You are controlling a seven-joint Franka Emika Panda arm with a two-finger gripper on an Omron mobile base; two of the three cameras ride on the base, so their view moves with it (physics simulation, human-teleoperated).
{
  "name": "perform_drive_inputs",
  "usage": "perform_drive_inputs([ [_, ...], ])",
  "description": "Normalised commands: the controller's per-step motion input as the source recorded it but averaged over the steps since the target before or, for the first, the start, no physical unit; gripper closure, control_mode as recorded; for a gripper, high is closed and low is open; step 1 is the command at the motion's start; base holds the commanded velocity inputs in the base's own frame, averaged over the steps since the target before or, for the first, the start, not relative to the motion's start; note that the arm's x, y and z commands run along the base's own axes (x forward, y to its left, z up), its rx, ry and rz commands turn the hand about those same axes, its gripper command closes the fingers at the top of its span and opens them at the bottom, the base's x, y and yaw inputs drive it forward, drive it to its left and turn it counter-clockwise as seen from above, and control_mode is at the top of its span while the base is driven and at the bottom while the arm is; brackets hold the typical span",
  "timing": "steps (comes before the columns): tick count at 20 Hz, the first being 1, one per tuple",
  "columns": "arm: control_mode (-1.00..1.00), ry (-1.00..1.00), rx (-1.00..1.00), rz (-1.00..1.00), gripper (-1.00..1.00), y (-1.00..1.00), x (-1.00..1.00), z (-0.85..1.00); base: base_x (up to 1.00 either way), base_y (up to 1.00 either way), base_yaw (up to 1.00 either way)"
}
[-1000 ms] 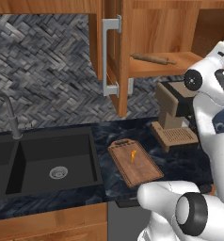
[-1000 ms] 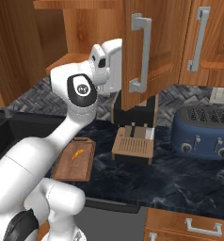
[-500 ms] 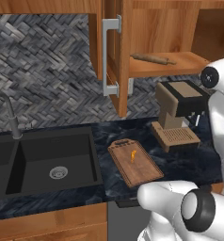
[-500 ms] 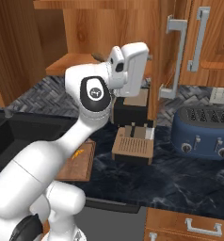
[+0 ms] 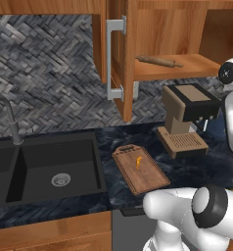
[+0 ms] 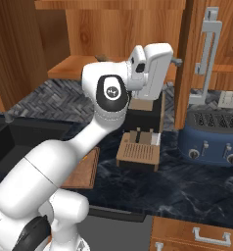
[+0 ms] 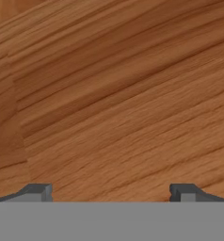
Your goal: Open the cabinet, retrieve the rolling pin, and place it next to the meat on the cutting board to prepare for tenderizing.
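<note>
The cabinet (image 5: 119, 59) stands open, its left door edge-on with a grey bar handle (image 5: 110, 58). On its shelf lies the rolling pin (image 5: 160, 62), a slim brown rod. The cutting board (image 5: 140, 169) rests on the dark counter with the small orange meat (image 5: 138, 162) on it. In the right base view my white hand (image 6: 152, 68) is raised in front of the cabinet shelf (image 6: 72, 67), close to the right door (image 6: 191, 63). In the hand view my gripper (image 7: 110, 193) is open with its fingertips (image 7: 38, 192) wide apart, nothing between them and wood grain close ahead.
A brown coffee machine (image 5: 188, 112) stands on the counter under the shelf, right of the board. A black sink (image 5: 50, 164) with a tap (image 5: 11, 122) lies to the left. A blue toaster (image 6: 211, 141) sits at the right below the right door's handle (image 6: 206, 54).
The cabinet's right door has swung further open, to the right. My hand has moved right and a little up alongside it. The jaws have stayed open.
</note>
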Motion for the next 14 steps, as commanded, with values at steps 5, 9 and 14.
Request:
perform_drive_inputs([
  [5,-1.0,0.0,0.0,0.0,-1.0,0.0,-0.01,0.0,0.0,0.0,0.0],
  [9,-1.0,-0.03,-0.01,0.0,-1.0,0.0,-0.03,0.0,0.0,0.0,0.0],
  [14,-1.0,-0.06,-0.02,0.07,-1.0,0.39,-0.06,0.0,0.0,0.0,0.0],
])
